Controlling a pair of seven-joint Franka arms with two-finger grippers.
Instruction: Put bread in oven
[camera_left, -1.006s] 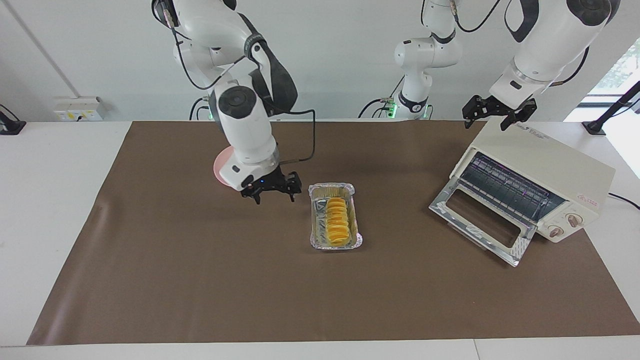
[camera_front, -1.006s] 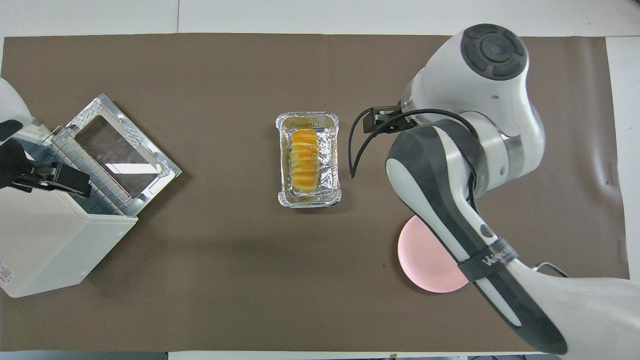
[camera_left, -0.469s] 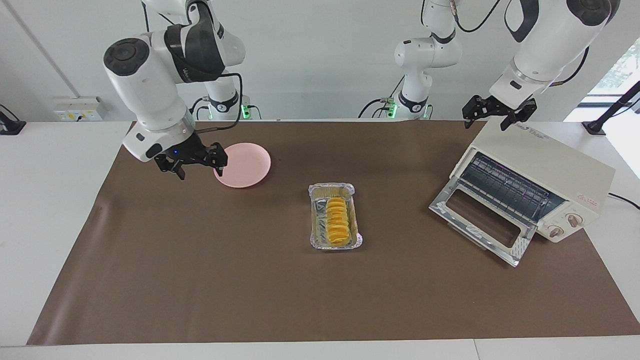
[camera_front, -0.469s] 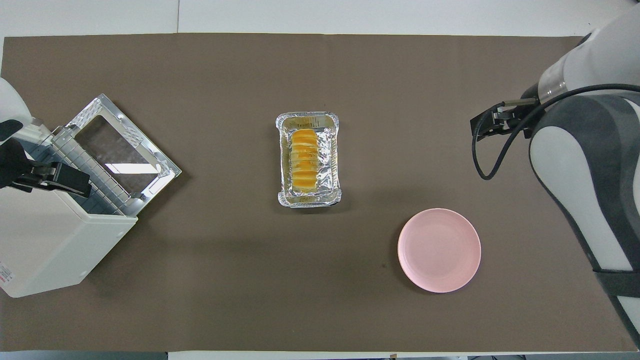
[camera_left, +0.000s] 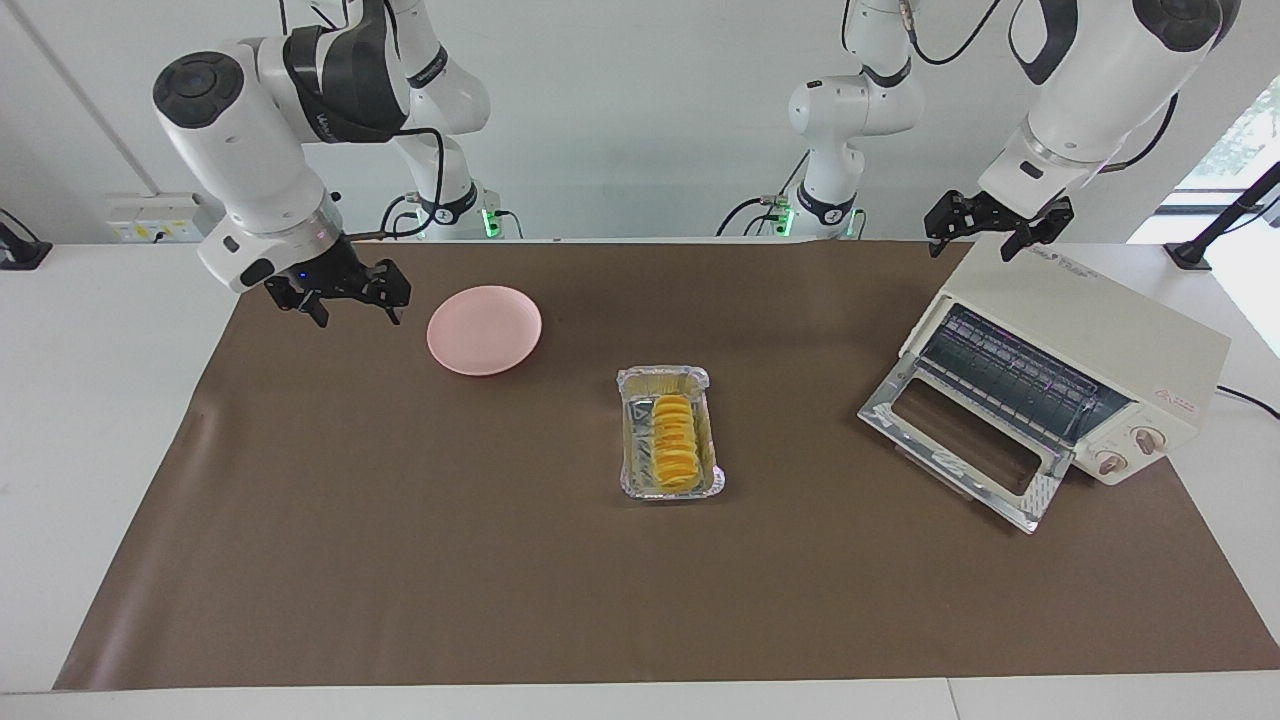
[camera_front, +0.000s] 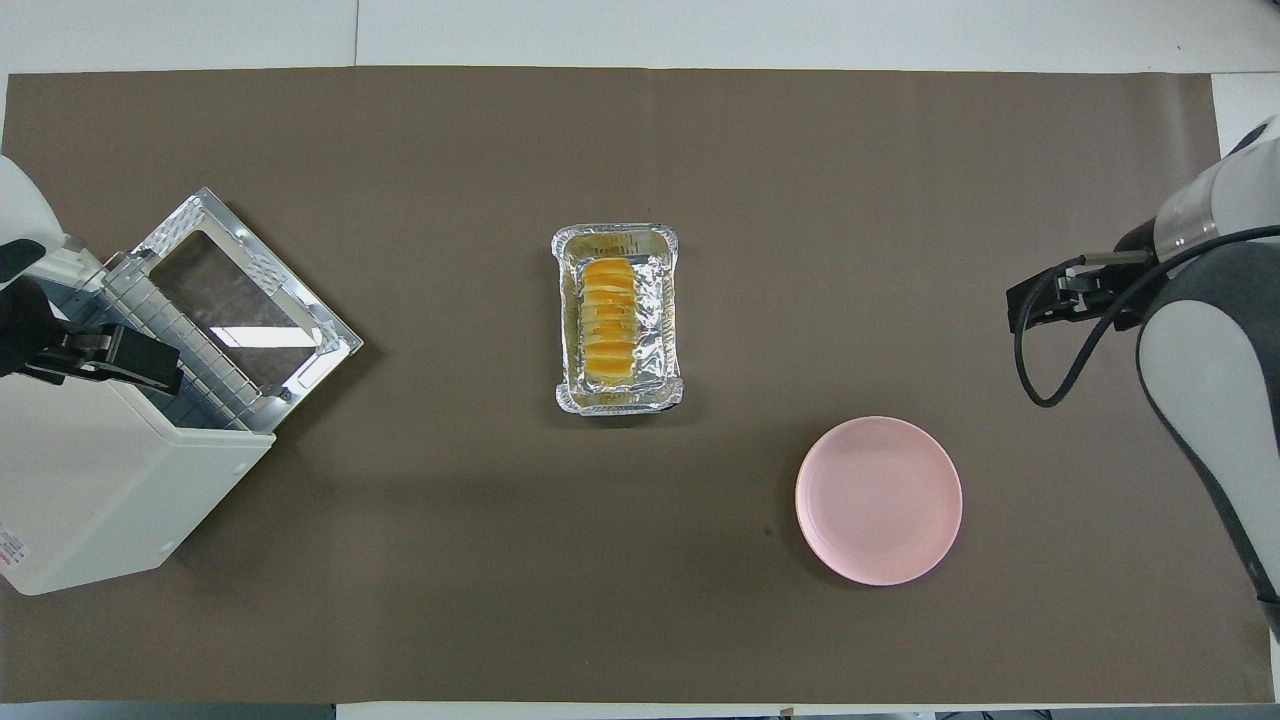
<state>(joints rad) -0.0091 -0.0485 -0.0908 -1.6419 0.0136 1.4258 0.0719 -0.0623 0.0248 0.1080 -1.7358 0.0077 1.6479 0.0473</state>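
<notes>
Over the brown mat near its edge at the right arm's end of the desk hangs the right gripper, fingers spread and empty, clear of the surface. Just beside it, toward the middle of the desk, lies the pink plate, bare. Well apart from that gripper, at the middle of the mat and farther from the robots than the plate, sits the foil tray, and the bread lies lengthwise in it, untouched. At the left arm's end of the desk stands the oven, turned at a slant, its glass door dropped flat onto the mat and the wire rack showing inside. The left gripper waits above the oven's open front, fingers apart, holding nothing and well apart from the bread.
</notes>
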